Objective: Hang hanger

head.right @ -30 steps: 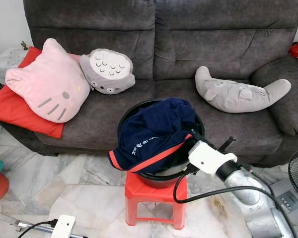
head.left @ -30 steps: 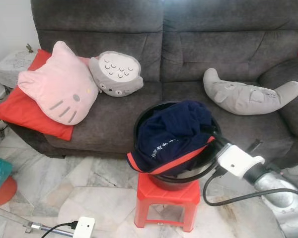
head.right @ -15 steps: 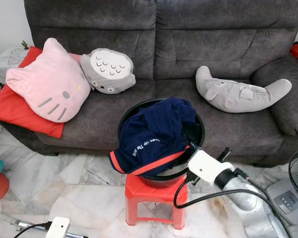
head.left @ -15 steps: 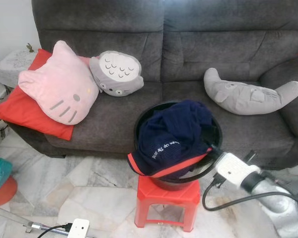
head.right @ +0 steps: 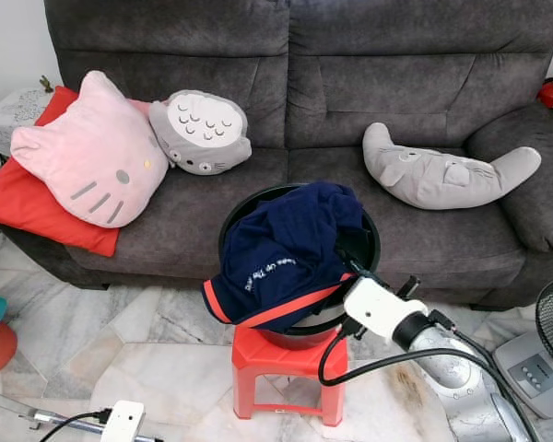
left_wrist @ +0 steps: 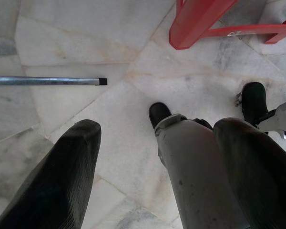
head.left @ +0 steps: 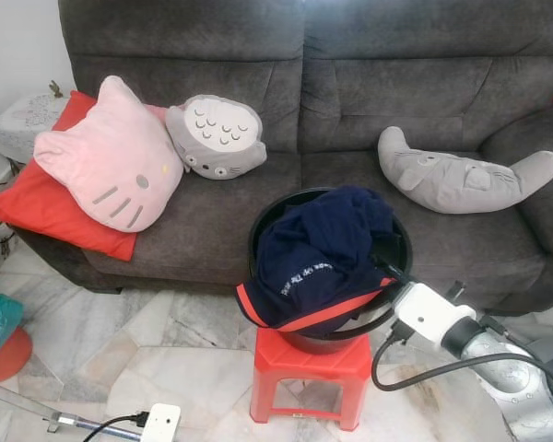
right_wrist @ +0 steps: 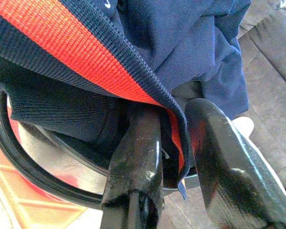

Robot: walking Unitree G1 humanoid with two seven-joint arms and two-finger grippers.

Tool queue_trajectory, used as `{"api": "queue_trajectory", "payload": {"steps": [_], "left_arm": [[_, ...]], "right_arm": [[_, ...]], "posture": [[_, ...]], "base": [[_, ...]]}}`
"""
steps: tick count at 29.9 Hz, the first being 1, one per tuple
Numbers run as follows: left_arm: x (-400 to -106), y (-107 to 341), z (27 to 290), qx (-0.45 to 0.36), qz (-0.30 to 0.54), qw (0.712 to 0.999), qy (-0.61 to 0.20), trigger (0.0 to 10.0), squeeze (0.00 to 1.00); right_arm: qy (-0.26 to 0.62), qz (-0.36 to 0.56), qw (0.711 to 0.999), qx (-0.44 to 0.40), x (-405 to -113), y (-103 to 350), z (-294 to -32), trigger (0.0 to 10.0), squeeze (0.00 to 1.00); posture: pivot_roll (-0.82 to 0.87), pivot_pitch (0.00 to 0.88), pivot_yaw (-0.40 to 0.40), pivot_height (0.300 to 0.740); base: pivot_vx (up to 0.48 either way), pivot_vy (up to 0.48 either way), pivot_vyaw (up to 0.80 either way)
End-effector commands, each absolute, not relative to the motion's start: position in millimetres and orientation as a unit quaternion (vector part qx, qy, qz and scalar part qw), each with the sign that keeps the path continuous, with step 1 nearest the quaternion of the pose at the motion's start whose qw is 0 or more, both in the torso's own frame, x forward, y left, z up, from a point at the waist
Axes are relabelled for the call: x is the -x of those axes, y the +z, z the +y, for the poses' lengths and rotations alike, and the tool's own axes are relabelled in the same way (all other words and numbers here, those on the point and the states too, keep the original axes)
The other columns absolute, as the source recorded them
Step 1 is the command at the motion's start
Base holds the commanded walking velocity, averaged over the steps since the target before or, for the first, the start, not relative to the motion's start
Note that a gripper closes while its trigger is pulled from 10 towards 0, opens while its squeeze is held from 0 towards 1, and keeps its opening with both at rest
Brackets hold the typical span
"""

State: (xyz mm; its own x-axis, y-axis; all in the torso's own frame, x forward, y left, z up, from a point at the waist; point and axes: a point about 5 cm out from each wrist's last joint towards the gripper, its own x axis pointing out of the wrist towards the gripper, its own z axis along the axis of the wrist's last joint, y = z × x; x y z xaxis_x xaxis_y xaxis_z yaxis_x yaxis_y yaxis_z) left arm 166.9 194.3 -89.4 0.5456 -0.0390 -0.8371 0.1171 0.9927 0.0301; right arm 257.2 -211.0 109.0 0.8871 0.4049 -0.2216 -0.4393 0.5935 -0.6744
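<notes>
Nearest the camera, the left gripper [left_wrist: 152,176] hung idle over the marble floor [left_wrist: 76,43], its fingers spread wide and holding nothing, beside a thin metal rod [left_wrist: 47,81]. Further on, a red stool [head.left: 309,368] carried a black bucket [head.left: 267,216] stuffed with a navy shirt [head.left: 323,258], whose red-striped hem [head.left: 323,308] spilled over the near rim. The right gripper [right_wrist: 174,148] was much the nearer to it, reaching in from the bucket's right side; its fingers [right_wrist: 138,157] stood part-open and straddled that hem edge, one under the cloth and one outside it, touching the fabric, though whether they had pinched it firmly could not be told. No hanger could be made out; if one was there, it probably lay buried under the shirt, up and to the left of the fingertips. Behind stood a grey sofa [head.left: 396,83] with a pink cushion [head.left: 106,166], a round grey cushion [head.left: 217,138] and a curved grey cushion [head.left: 461,175].
</notes>
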Motion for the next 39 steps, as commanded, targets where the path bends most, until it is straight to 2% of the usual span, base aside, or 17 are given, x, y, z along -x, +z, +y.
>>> {"api": "queue_trajectory", "payload": {"steps": [1,5,11,21,30,32,39], "left_arm": [[-162,-92,192,-0.050,0.490,0.869,-0.049,10.0,0.00],[-162,-93,190,-0.050,0.489,0.869,-0.049,10.0,0.00],[-162,-92,192,-0.052,0.490,0.869,-0.049,10.0,0.00],[-157,-87,229,-0.059,0.491,0.868,-0.031,10.0,0.00],[-154,-90,222,-0.058,0.494,0.867,-0.036,10.0,0.00],[-155,-91,214,-0.057,0.494,0.867,-0.040,10.0,0.00],[-156,-94,196,-0.054,0.493,0.867,-0.049,10.0,0.00]], "right_arm": [[0.252,0.017,0.892,0.376,-258,108,-205,10.0,1.00],[0.308,0.044,0.878,0.363,-251,100,-196,10.0,1.00],[0.308,0.045,0.875,0.370,-251,98,-195,10.0,1.00],[0.303,0.020,0.865,0.400,-257,102,-190,10.0,1.00],[0.330,0.067,0.817,0.469,-257,87,-196,10.0,1.00],[0.335,0.072,0.809,0.477,-256,83,-196,10.0,0.00],[0.333,0.035,0.807,0.487,-262,89,-190,10.0,0.00]], "posture": [[-0.15,0.052,0.060,0.740],[-0.15,0.052,0.059,0.740],[-0.15,0.052,0.060,0.740],[-0.15,0.051,0.063,0.740],[-0.15,0.052,0.064,0.740],[-0.14,0.051,0.063,0.740],[-0.14,0.051,0.063,0.740]], "base": [[0.000,0.000,0.00],[0.000,0.000,0.00],[0.000,0.000,0.00],[0.000,0.000,0.00],[0.000,0.000,0.00],[0.000,0.000,0.00],[0.000,0.000,0.00]]}}
